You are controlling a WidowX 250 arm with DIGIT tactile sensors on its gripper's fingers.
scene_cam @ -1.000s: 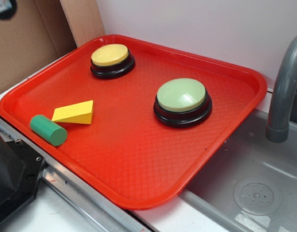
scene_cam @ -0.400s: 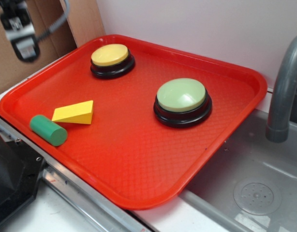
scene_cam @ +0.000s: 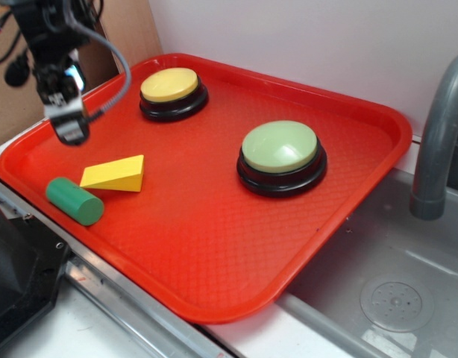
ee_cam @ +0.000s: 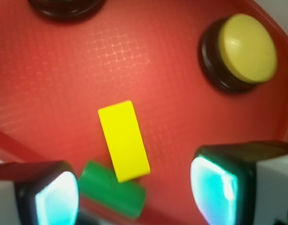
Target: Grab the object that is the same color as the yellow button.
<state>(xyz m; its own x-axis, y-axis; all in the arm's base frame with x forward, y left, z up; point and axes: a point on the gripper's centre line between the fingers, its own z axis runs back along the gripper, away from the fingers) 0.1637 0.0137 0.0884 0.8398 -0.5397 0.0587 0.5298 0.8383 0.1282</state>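
Observation:
The object, a small yellow wedge (scene_cam: 113, 174) (ee_cam: 124, 140), lies flat at the left of the red tray (scene_cam: 214, 246). A green cylinder (scene_cam: 74, 201) (ee_cam: 113, 190) rests at its near-left end, close or touching. The yellow button (scene_cam: 170, 84) (ee_cam: 247, 47), pale yellow dome on a black base, stands at the tray's far left. My gripper (scene_cam: 68, 130) (ee_cam: 134, 197) hangs above the tray's left edge, a little behind and left of the wedge. It is open and holds nothing; in the wrist view the wedge and cylinder show between its fingers, well below them.
A larger light green-domed button (scene_cam: 280, 145) stands mid-tray to the right. A grey faucet (scene_cam: 438, 134) rises over the sink (scene_cam: 393, 298) at the right. Cardboard (scene_cam: 132, 30) leans behind the tray's far left corner, and a dark block (scene_cam: 13, 276) sits at the front left.
My gripper has come down from the top left corner of the exterior view toward the tray's left edge, nearer the wedge. Nothing on the tray has moved.

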